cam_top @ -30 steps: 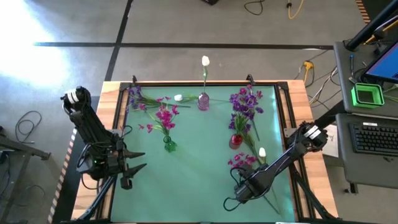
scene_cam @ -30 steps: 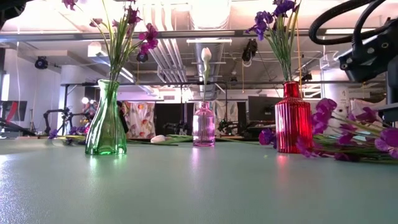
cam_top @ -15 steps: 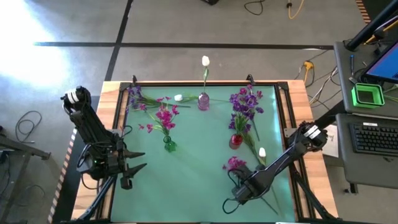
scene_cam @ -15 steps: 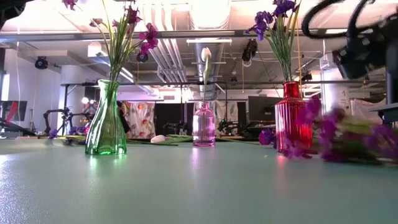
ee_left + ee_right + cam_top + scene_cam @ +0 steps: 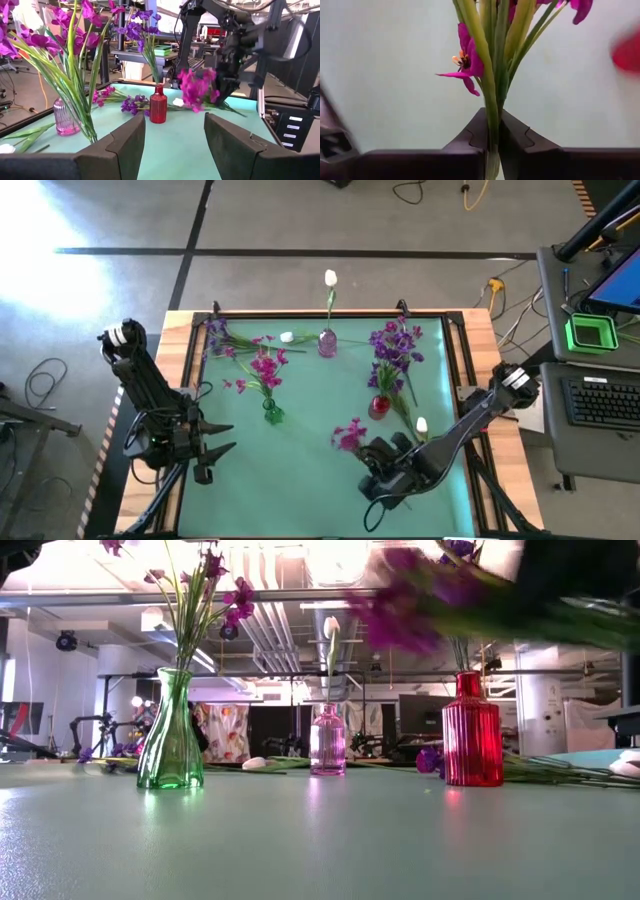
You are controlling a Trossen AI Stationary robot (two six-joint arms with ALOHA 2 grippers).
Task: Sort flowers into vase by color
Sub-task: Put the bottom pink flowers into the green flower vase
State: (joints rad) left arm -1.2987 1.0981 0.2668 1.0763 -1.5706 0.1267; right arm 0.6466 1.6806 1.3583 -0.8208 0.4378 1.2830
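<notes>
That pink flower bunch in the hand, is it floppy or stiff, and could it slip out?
Probably fairly stiff: the pink flower bunch juts sideways from the right hand off the table, without drooping. It looks light, with thin stems and small blooms. Slipping seems possible, since the shut fingers pinch only narrow smooth stems.

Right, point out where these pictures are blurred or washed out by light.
Low view: the magenta flower streaks across the top as a motion smear, and the ceiling lights blow out white. Right wrist view: the red vase is a soft blur, while the stems between the right gripper fingers look sharp. High view: sunlight bleaches the floor at upper left.
</notes>
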